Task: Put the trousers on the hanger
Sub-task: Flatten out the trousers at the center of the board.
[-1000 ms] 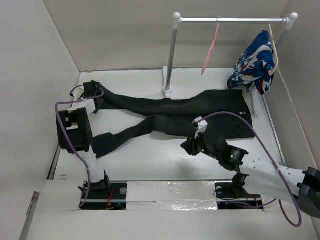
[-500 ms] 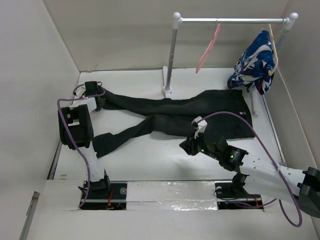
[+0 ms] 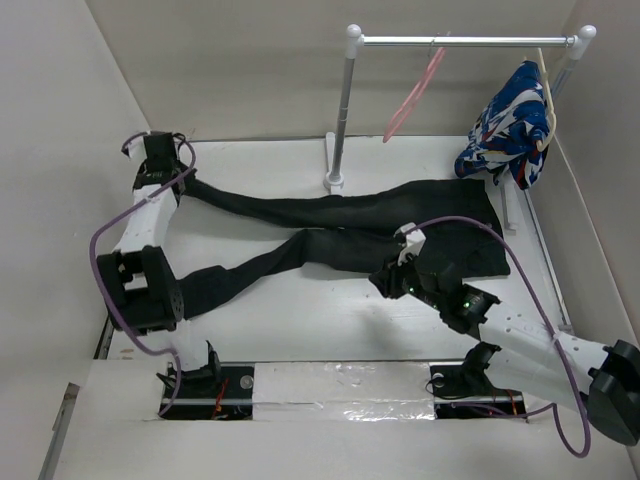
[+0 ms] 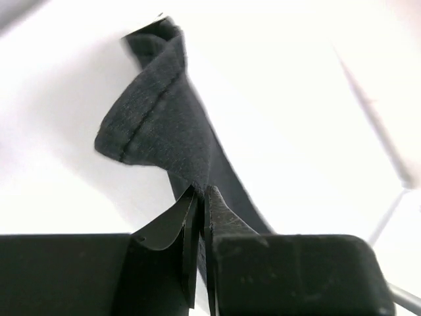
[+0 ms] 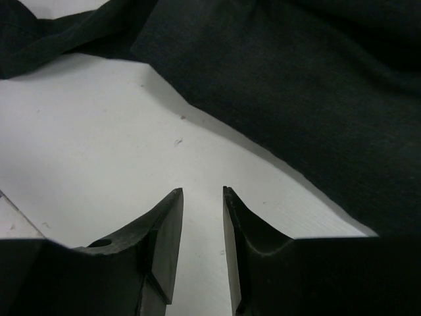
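Note:
The black trousers (image 3: 340,225) lie spread on the white table, waist at the right, two legs running left. My left gripper (image 3: 160,178) is shut on the end of the far leg (image 4: 161,125) at the table's far left and holds it lifted. My right gripper (image 3: 388,283) is open and empty, low over bare table just in front of the trousers' seat (image 5: 309,85). The pink hanger (image 3: 412,90) hangs by its hook from the rail, swung to the left.
A clothes rail (image 3: 460,41) on a white post (image 3: 340,110) stands at the back. A blue, white and red patterned garment (image 3: 510,125) hangs at its right end. White walls close in left, back and right.
My left gripper has moved toward the far left corner, pulling the far leg straighter. My right gripper has shifted slightly toward the trousers. The hanger has swung further left.

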`<state>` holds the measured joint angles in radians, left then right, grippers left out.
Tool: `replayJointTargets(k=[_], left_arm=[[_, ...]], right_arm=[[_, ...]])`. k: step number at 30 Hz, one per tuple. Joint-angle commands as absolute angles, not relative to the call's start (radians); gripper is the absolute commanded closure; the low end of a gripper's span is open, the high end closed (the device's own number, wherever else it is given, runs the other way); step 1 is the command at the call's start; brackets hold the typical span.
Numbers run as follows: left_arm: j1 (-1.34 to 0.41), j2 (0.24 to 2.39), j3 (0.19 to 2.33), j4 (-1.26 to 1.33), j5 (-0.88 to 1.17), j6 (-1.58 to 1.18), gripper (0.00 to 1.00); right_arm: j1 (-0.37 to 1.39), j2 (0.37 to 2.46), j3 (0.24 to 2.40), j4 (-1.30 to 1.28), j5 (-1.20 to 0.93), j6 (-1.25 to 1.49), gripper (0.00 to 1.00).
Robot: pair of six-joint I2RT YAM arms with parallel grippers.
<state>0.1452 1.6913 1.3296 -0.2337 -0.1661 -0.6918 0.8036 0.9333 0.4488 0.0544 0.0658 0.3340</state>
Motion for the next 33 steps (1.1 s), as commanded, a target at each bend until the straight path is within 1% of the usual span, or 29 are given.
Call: replayJointTargets(k=[1, 3, 4, 5, 11, 12, 14, 15, 16, 17, 18, 19, 20, 21, 23, 24, 25, 27, 29, 30, 32, 33], left_arm=[[0.176, 1.569, 1.361, -0.268, -0.129, -0.631, 1.0], [0.192, 1.569, 1.355, -0.281, -0.114, -0.615, 1.0], [0.192, 1.572, 1.341, -0.285, -0.114, -0.609, 1.0], [0.192, 1.575, 1.324, -0.278, -0.138, -0.597, 1.0], [0.256, 1.624, 1.184, -0.241, -0.152, -0.6, 1.0], [0.271, 1.629, 1.166, -0.232, -0.153, -0.598, 1.0], [0.282, 1.643, 1.129, -0.212, -0.156, -0.597, 0.99], [0.282, 1.655, 1.144, -0.224, -0.158, -0.591, 0.96], [0.282, 1.681, 1.158, -0.244, -0.164, -0.594, 0.93], [0.282, 1.687, 1.17, -0.268, -0.166, -0.594, 0.8], [0.282, 1.686, 1.173, -0.267, -0.155, -0.591, 0.7], [0.282, 1.663, 1.167, -0.261, -0.147, -0.588, 0.66], [0.282, 1.642, 1.16, -0.236, -0.141, -0.584, 0.54], [0.282, 1.619, 1.151, -0.218, -0.124, -0.583, 0.53], [0.266, 1.546, 1.131, -0.183, -0.121, -0.577, 0.51], [0.243, 1.531, 1.129, -0.176, -0.136, -0.575, 0.51], [0.233, 1.511, 1.134, -0.173, -0.147, -0.572, 0.51], [0.233, 1.512, 1.14, -0.161, -0.131, -0.58, 0.51], [0.233, 1.558, 1.175, -0.188, -0.118, -0.587, 0.51], [0.233, 1.581, 1.189, -0.201, -0.112, -0.594, 0.51], [0.224, 1.623, 1.189, -0.189, -0.08, -0.597, 0.51], [0.207, 1.623, 1.175, -0.17, -0.059, -0.603, 0.52]], right_arm=[[0.753, 0.881, 0.488, 0.06, 0.034, 0.299, 0.62], [0.73, 0.871, 0.483, 0.055, 0.022, 0.292, 0.62], [0.718, 0.865, 0.482, 0.04, 0.012, 0.29, 0.58], [0.707, 0.861, 0.48, 0.034, 0.009, 0.288, 0.57], [0.643, 0.835, 0.463, 0.011, -0.048, 0.27, 0.56], [0.643, 0.831, 0.462, 0.008, -0.048, 0.27, 0.51], [0.632, 0.831, 0.454, 0.018, -0.052, 0.262, 0.48], [0.632, 0.833, 0.453, 0.032, -0.058, 0.261, 0.45], [0.621, 0.836, 0.454, 0.031, -0.069, 0.258, 0.44], [0.621, 0.847, 0.463, 0.023, -0.069, 0.258, 0.4], [0.621, 0.85, 0.469, 0.011, -0.068, 0.255, 0.38], [0.621, 0.854, 0.474, -0.003, -0.048, 0.255, 0.38], [0.621, 0.857, 0.479, -0.027, -0.032, 0.253, 0.38], [0.621, 0.864, 0.482, -0.031, -0.011, 0.256, 0.39], [0.612, 0.867, 0.486, -0.023, 0.029, 0.262, 0.48], [0.612, 0.871, 0.492, -0.017, 0.029, 0.265, 0.65], [0.601, 0.873, 0.495, -0.011, 0.028, 0.265, 0.75], [0.601, 0.89, 0.503, 0.021, 0.031, 0.268, 0.91], [0.592, 0.905, 0.538, 0.005, 0.022, 0.267, 0.92], [0.592, 0.913, 0.549, 0.0, 0.023, 0.264, 0.9], [0.592, 0.939, 0.56, -0.035, 0.04, 0.262, 0.78], [0.592, 0.951, 0.555, -0.011, 0.051, 0.259, 0.58]])
